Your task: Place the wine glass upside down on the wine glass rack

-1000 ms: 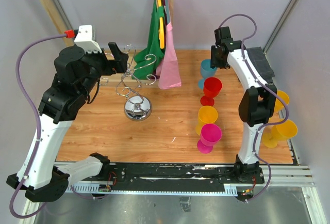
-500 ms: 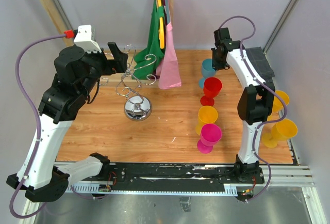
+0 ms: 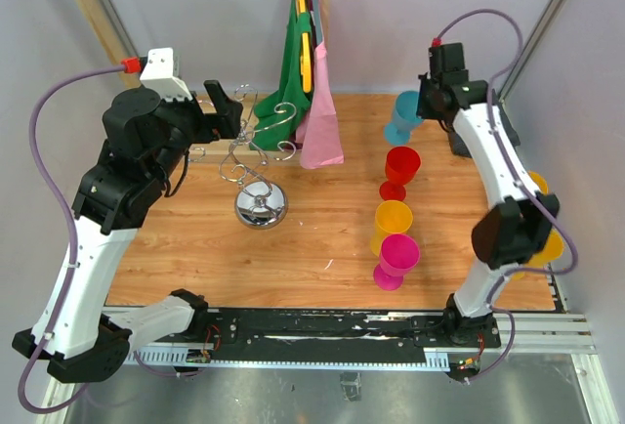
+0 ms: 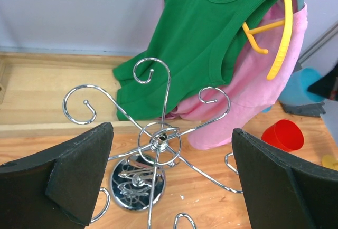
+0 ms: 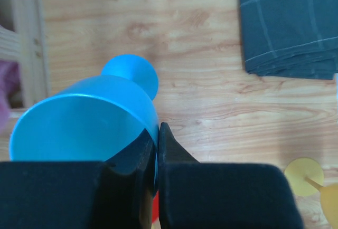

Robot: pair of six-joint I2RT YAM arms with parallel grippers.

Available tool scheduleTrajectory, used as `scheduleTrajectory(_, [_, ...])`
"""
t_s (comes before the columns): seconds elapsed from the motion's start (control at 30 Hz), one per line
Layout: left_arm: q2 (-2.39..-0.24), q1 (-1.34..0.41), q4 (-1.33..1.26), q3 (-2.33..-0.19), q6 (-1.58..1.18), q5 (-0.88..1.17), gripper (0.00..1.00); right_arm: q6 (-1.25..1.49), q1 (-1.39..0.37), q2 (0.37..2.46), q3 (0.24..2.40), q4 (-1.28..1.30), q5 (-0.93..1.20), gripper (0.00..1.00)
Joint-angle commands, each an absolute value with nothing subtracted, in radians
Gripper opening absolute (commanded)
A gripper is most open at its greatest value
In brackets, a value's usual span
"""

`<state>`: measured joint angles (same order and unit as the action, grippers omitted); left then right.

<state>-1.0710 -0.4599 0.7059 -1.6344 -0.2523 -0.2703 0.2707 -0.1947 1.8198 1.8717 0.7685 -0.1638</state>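
Right gripper [image 5: 157, 139] clamps blue wine glass [image 5: 84, 126] by rim. Next: invert it, carry to wine glass rack [image 3: 261, 204] at 9 o'clock. Left gripper [image 4: 171, 171] wide.

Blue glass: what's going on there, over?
Right gripper shut on blue glass rim, glass tilted. Left gripper open at wine glass rack. Hanging clothes between glass and rack.

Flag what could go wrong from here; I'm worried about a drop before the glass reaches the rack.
1. The right hand pinches only the rim wall of the blue wine glass, which hangs tilted; it could pivot or slip.
2. The pink garment hangs between glass and wine glass rack; the glass might snag it.
3. The open left hand straddles the rack's hooks, crowding the approach.
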Motion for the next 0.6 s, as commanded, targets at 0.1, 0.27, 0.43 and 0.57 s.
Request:
scheduleTrajectory(0.1, [-1.031, -0.466, 0.680, -1.630, -0.286, -0.233, 0.99, 0.325, -0.182, 1.457, 1.684, 0.493, -0.157, 0.01])
scheduleTrajectory(0.27, [-1.001, -0.466, 0.619, -1.593, -0.317, -0.165, 0.99, 0.385, -0.182, 1.262, 1.589, 0.352, -0.065, 0.01])
scheduleTrajectory(0.43, [-1.007, -0.466, 0.596, -1.588, -0.359, -0.141, 0.99, 0.486, -0.165, 1.123, 1.539, 0.164, 0.138, 0.01])
scheduleTrajectory(0.57, [-1.011, -0.466, 0.585, -1.588, -0.375, -0.112, 0.99, 0.618, -0.144, 1.101, 1.554, 0.016, 0.337, 0.01])
